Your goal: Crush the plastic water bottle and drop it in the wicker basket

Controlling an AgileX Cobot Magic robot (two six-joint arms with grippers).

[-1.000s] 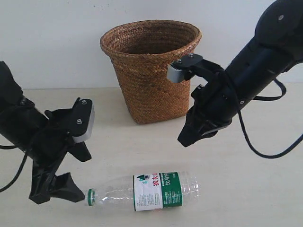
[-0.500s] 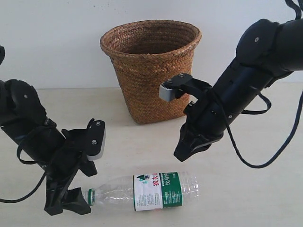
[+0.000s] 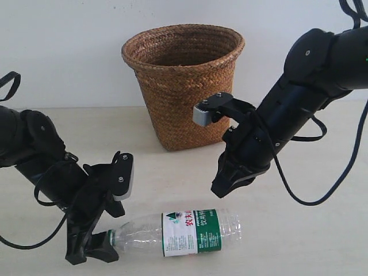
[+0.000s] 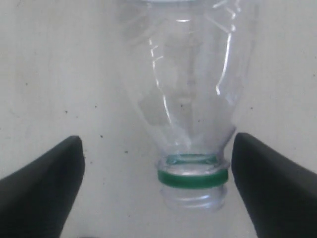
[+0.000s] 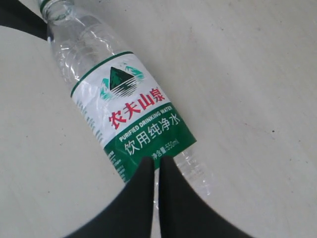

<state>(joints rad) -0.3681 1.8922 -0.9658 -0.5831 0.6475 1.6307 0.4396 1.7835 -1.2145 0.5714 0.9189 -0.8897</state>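
Observation:
The plastic water bottle [image 3: 192, 232] lies on its side on the table, uncrushed, its label [image 5: 132, 116] facing up. Its green neck ring [image 4: 193, 177] points at my left gripper [image 3: 111, 233]. That gripper is open and down at table level, with one black finger [image 4: 44, 191] on each side of the capless neck, not touching it. My right gripper [image 3: 221, 186] is shut on nothing and hangs above the bottle's base end. In the right wrist view its tips [image 5: 156, 163] sit over the lower edge of the label. The wicker basket [image 3: 184, 86] stands upright behind the bottle.
The pale table [image 3: 322, 230] carries only the bottle and the basket. A white wall [image 3: 63, 52] rises right behind the basket. Black cables trail from both arms, one looping over the table at the right [image 3: 322, 198].
My left gripper has dropped and slid right, and its fingers now straddle the bottle's neck. My right gripper sank slightly to the left, then held. The bottle has not moved.

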